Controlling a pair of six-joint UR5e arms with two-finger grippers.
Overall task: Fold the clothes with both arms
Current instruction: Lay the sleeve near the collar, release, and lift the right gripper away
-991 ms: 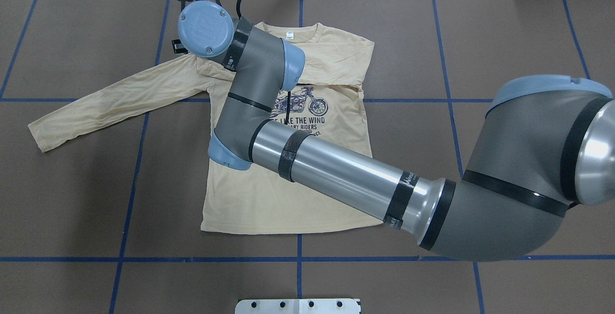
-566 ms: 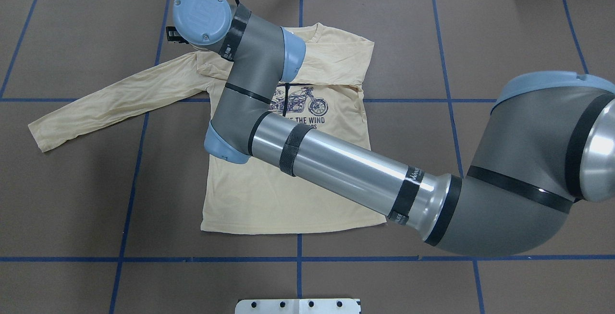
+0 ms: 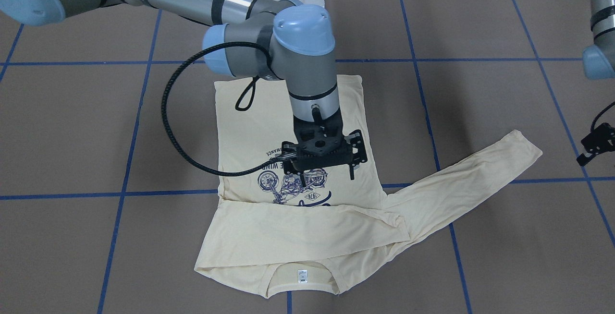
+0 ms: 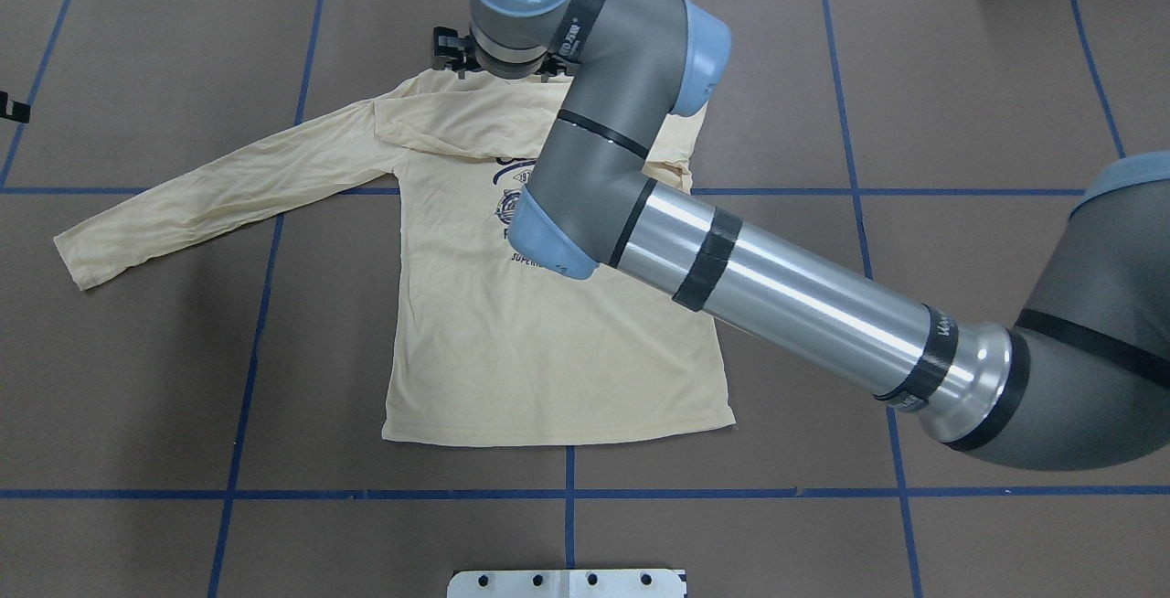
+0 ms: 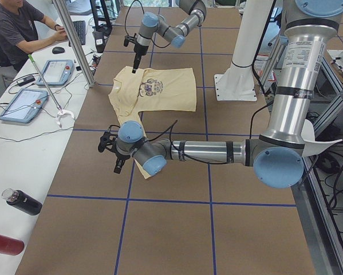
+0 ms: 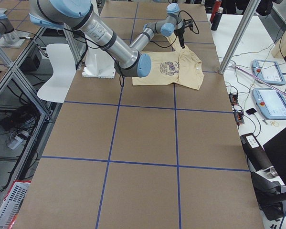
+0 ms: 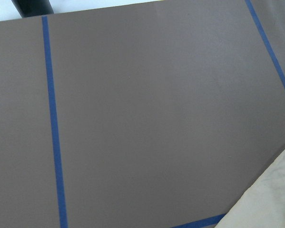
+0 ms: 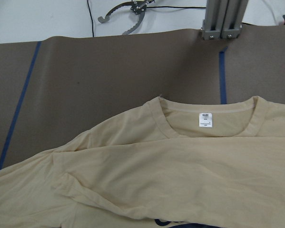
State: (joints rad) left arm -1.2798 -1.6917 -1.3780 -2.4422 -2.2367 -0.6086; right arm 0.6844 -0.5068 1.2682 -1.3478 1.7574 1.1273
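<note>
The clothes are one cream-yellow long-sleeved shirt point(image 4: 548, 351) lying flat with its navy print point(image 3: 293, 184) facing up. One sleeve point(image 3: 298, 227) is folded across the chest below the collar. The other sleeve point(image 4: 201, 196) stretches out flat toward my left side. A white neck label point(image 8: 205, 120) shows inside the collar. My right gripper point(image 3: 327, 177) hangs over the print, clear of the fabric; its prongs stand apart and hold nothing. My left gripper point(image 3: 595, 145) hovers off beyond the outstretched cuff, too small to show its state. Its wrist view shows only a corner of the shirt point(image 7: 275, 199).
Blue tape lines grid the brown table point(image 4: 960, 77). A white pedestal point(image 5: 234, 86) stands at the robot side. A metal post point(image 8: 221, 19) rises at the far edge beyond the collar. A person point(image 5: 16, 28) sits at the side desk with control tablets point(image 5: 59, 71) and bottles point(image 5: 22, 201).
My right wrist has swung to the right, from the shoulder by the outstretched sleeve to above the collar. The shirt lies as before. My left gripper now shows at the view's left edge.
</note>
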